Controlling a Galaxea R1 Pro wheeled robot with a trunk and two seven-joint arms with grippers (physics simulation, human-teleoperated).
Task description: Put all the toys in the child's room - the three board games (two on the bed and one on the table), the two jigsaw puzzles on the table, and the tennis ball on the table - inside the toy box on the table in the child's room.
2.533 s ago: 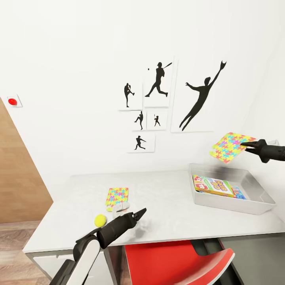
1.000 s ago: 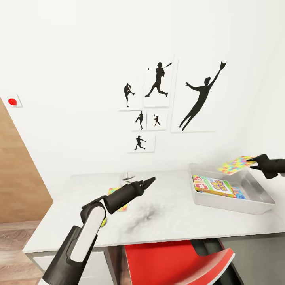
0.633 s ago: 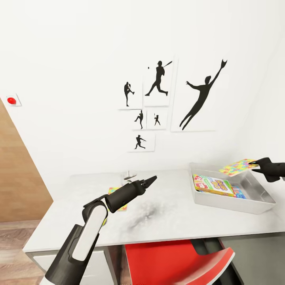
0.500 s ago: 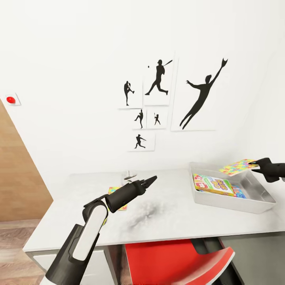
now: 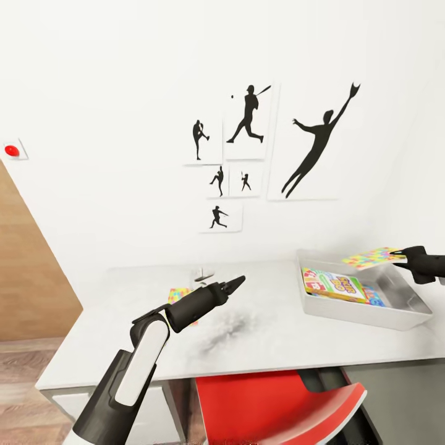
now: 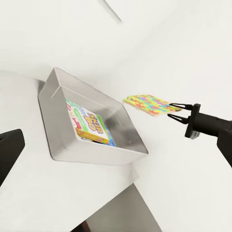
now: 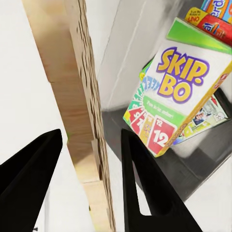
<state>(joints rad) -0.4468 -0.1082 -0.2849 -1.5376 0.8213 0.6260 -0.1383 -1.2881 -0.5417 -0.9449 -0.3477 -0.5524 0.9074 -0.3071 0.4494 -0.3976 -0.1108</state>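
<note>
The right claw (image 5: 397, 253) has sunk since earlier, pinching the jigsaw puzzle (image 5: 369, 258) flat over the toy box (image 5: 364, 312). The left claw (image 5: 238, 282), wide open, hovers above the table (image 5: 278, 343) middle.

red chair (image 5: 278, 405) under desk edge | red wall button (image 5: 12, 150) | wooden panel (image 5: 28, 272) left

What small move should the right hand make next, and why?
Probably open and let go: the right hand holds the jigsaw puzzle nearly flat above the toy box, over its far side, with the SKIP-BO game already lying inside.
</note>
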